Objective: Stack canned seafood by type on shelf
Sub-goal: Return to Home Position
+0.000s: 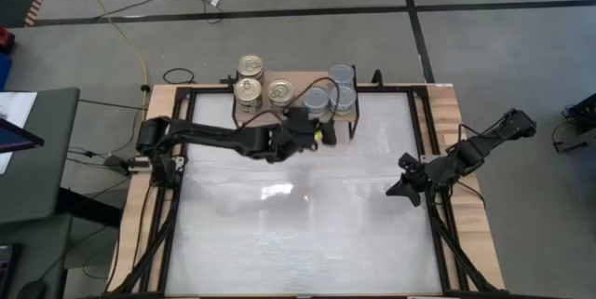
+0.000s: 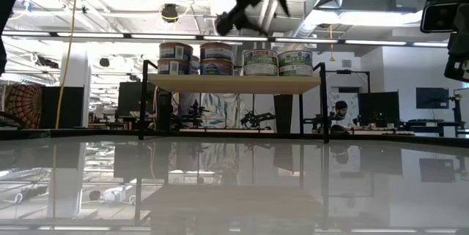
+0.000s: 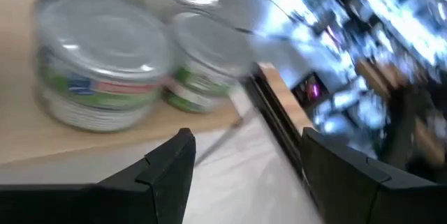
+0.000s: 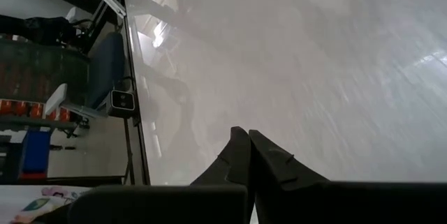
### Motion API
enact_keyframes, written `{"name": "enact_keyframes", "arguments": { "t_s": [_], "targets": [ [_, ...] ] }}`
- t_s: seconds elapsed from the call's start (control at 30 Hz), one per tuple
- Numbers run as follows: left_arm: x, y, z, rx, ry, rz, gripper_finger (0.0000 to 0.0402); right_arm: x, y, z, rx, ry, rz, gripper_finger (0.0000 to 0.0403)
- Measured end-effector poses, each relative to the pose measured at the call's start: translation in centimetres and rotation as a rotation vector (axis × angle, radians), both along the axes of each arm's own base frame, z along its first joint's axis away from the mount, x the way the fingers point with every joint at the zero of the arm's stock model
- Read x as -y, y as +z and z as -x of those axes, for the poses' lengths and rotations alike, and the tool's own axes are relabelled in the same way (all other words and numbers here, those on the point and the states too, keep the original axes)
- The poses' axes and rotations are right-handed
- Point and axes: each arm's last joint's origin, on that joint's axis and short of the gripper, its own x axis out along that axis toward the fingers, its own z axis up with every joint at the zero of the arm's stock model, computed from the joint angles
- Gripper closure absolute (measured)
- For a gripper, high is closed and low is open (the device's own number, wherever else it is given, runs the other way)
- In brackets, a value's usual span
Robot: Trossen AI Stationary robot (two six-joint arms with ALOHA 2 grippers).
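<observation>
The left gripper [image 3: 248, 144] is held open, with nothing between its fingers, raised just in front of the shelf [image 2: 234, 83] at the table's far side. Directly ahead of it, silver-lidded cans [image 3: 105, 63] with green and white labels are seen standing on the wooden board. On the shelf's left part gold-lidded cans [image 1: 250, 89] are grouped, and the silver-lidded ones are set on its right part. From table height, stacks two cans high are seen in a row. The right gripper [image 4: 241, 140] is seen closed and empty above the white table [image 1: 298, 234] near its right edge, well apart from the shelf.
</observation>
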Motion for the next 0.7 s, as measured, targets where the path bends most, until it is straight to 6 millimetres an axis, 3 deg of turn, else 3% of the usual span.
{"name": "enact_keyframes", "arguments": {
  "t_s": [0.17,0.3,0.43,0.53,0.7],
  "targets": [
    [3.9,1.1,0.9,-0.204,-0.187,-0.227,0.0156,0.0,0.0,0.0,0.010,0.010,0.011,0.0377],
    [5.8,1.4,2.1,-0.440,-0.328,-0.424,0.0156,0.0,0.0,0.0,0.000,0.011,0.017,0.0377],
    [8.0,1.5,3.5,-0.540,-0.436,-0.458,0.0157,0.2,-0.6,0.4,-0.059,0.014,0.051,0.0377],
    [9.8,0.6,4.2,-0.634,-0.525,-0.519,0.0157,0.4,-1.0,0.7,-0.112,0.011,0.076,0.0377],
    [11.8,-2.6,5.2,-0.702,-0.619,-0.531,0.0157,0.4,-0.9,0.7,-0.101,0.009,0.084,0.0377]
  ]
}}
